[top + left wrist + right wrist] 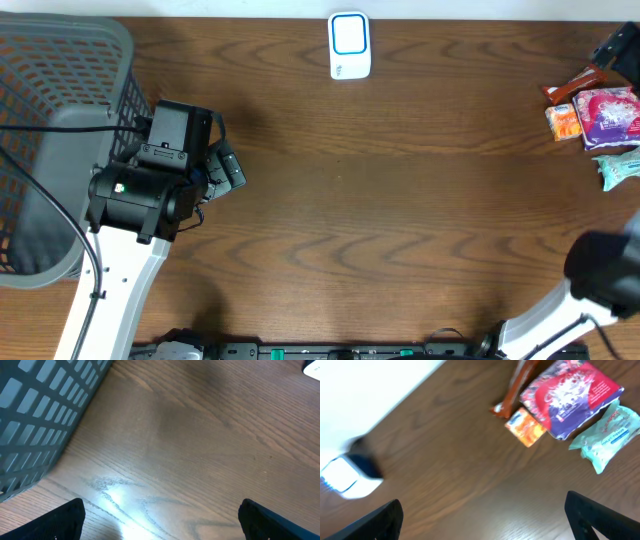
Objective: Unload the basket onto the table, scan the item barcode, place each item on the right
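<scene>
Several packaged items lie at the table's right edge: a pink-and-red packet, a small orange pack, a brown bar and a pale green tissue pack. A white scanner with a blue-framed window stands at the far centre. My right gripper hovers open and empty over bare wood, short of the items. Beside the basket, my left gripper is open with nothing in it.
A grey mesh basket fills the left end of the table, right beside the left arm. The right arm's body sits at the lower right corner. A black object lies at the far right edge.
</scene>
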Robot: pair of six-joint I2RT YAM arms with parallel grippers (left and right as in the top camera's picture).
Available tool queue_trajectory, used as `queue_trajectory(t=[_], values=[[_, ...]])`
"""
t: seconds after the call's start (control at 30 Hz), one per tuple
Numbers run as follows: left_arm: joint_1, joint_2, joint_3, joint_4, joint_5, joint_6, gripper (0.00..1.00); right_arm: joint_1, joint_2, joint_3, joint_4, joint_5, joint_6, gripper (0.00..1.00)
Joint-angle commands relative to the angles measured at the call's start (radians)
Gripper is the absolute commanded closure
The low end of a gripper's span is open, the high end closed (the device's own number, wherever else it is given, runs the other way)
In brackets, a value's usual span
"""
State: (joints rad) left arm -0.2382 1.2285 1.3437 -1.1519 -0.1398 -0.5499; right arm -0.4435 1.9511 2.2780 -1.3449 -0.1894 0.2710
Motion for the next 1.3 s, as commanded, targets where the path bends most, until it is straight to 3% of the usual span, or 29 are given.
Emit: queue_trajectory(t=[0.0, 0.23, 0.5, 0.8, 1.0, 1.27], values=[[0.003, 0.000, 0.010, -0.003, -0.006, -0.001, 0.02, 0.039, -0.100, 0.009, -0.061, -0.053, 0.013, 0.01], [0.003, 0.000, 0.010, -0.003, -0.006, -0.001, 0.02, 0.122, -0.247, 0.009, -0.134, -0.072, 0.013, 0.01], [0.003, 0.000, 0.010, -0.003, -0.006, -0.001, 0.02, 0.393, -0.426, -0.012, -0.286, 0.073, 0.022, 0.01], [0.003, 0.000, 0.010, -0.003, -0.006, -0.001, 0.02, 0.648, -0.681, -0.291, -0.259, 0.213, 0.066, 0.01], [0.003, 0.000, 0.010, -0.003, -0.006, -0.001, 0.02, 0.668, -0.792, -0.504, -0.276, 0.187, 0.095, 0.01], [0.003, 0.000, 0.010, -0.003, -0.006, -0.001, 0.02, 0.668, -0.807, -0.615, -0.293, 0.158, 0.094, 0.01]])
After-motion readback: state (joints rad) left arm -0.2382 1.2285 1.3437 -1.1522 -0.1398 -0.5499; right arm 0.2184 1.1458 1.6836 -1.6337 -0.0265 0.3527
